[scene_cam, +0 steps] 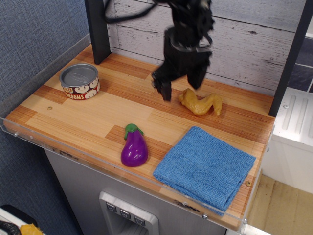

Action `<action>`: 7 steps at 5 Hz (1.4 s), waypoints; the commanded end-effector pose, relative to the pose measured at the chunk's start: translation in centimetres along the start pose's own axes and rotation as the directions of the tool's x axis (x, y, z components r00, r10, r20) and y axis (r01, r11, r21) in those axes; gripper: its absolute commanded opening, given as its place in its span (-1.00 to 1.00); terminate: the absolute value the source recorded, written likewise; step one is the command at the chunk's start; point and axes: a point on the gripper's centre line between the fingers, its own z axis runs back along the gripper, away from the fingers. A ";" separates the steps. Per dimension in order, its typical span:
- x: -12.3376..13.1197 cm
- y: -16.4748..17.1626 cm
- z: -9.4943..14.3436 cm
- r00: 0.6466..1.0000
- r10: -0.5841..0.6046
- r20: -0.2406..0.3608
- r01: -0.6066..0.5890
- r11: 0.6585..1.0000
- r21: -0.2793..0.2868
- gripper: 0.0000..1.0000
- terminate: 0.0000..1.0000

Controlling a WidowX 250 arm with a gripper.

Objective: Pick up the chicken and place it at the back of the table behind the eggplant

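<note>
The golden-yellow chicken point(201, 104) lies flat on the wooden table point(88, 117) at the back right, free of the gripper. The purple eggplant point(134, 147) with its green cap lies near the front edge, left of centre. My black gripper point(180, 87) hangs open and empty a little above the table, just left of and behind the chicken, with one fingertip point(165, 91) towards the left and the other near the chicken's left end.
A tin can point(79, 82) of mushrooms stands at the back left. A folded blue cloth point(205, 166) lies at the front right. A black post point(98, 30) rises at the back left and a white plank wall point(254, 44) closes the back.
</note>
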 end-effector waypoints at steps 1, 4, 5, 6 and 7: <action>2.8 2.2 3.9 0.993 -0.117 0.011 0.118 0.986 -0.120 1.00 -1.00; -0.1 6.3 10.1 0.903 -0.430 0.008 0.427 0.895 -0.132 1.00 -1.00; -2.1 6.9 11.9 0.876 -0.482 -0.008 0.474 0.864 -0.171 1.00 -1.00; -3.5 8.6 14.5 0.866 -0.500 0.012 0.493 0.849 -0.191 1.00 -1.00; -4.2 11.0 16.5 0.907 -0.418 0.058 0.416 0.862 -0.290 1.00 -1.00</action>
